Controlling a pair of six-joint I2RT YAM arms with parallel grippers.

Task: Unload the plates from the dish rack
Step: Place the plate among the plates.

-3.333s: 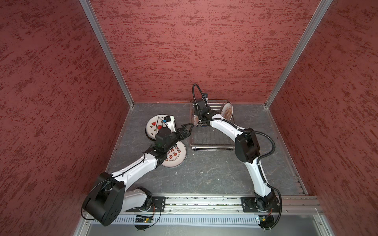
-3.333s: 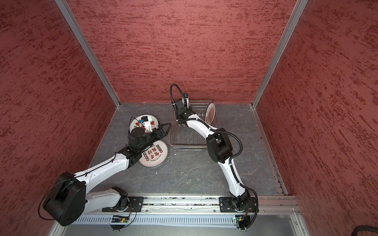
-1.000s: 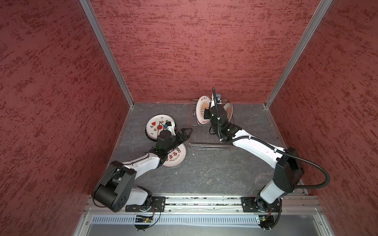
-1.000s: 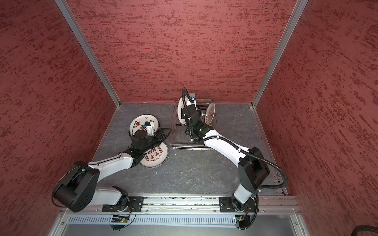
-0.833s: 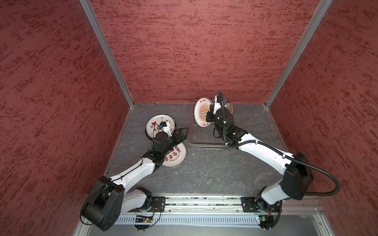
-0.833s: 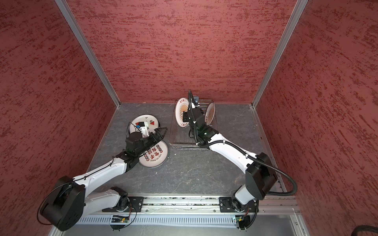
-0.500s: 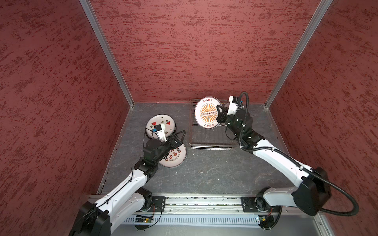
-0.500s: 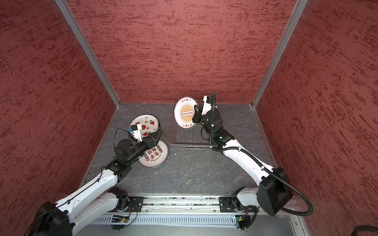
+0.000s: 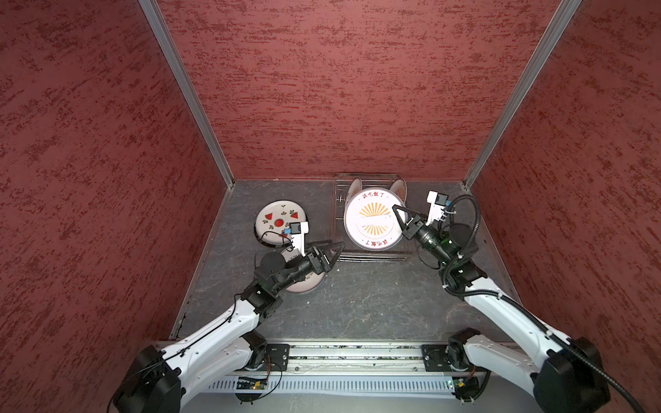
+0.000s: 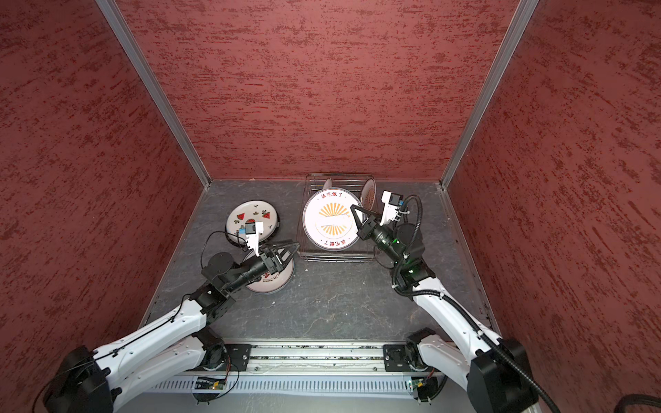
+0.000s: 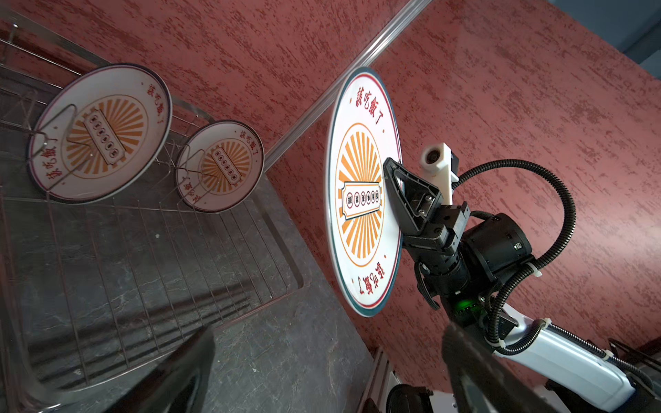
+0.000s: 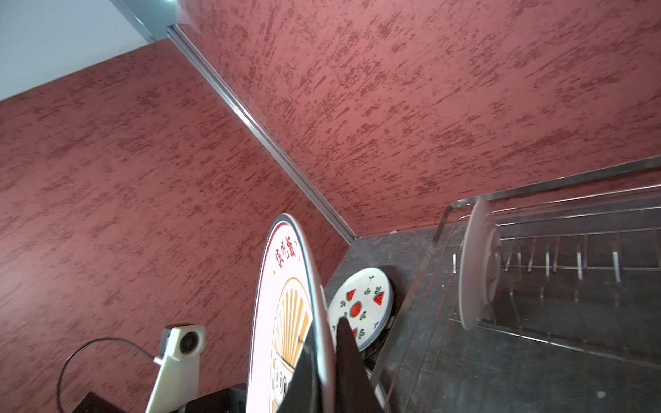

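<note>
- Red textured walls (image 9: 339,89) on three sides, silver corner posts, grey stone-look tabletop (image 9: 357,304).
- Dish rack (image 9: 372,256): silver wire, far side, just right of centre.
- Right gripper (image 9: 396,211) clamped on rim of large sunburst plate (image 9: 368,218): white, dark edge, red ring, orange rays, red characters. It is held face up above the rack.
- Left small plate (image 11: 103,132) and right small plate (image 11: 220,166) have the same print and stand upright at the rack's far end.
- Watermelon plate (image 9: 277,218) flat, left of rack. Red-character plate (image 10: 272,282) nearer, partly under left arm.
- Left gripper (image 9: 337,254): jaws wide, empty, by the rack's near-left corner.
</note>
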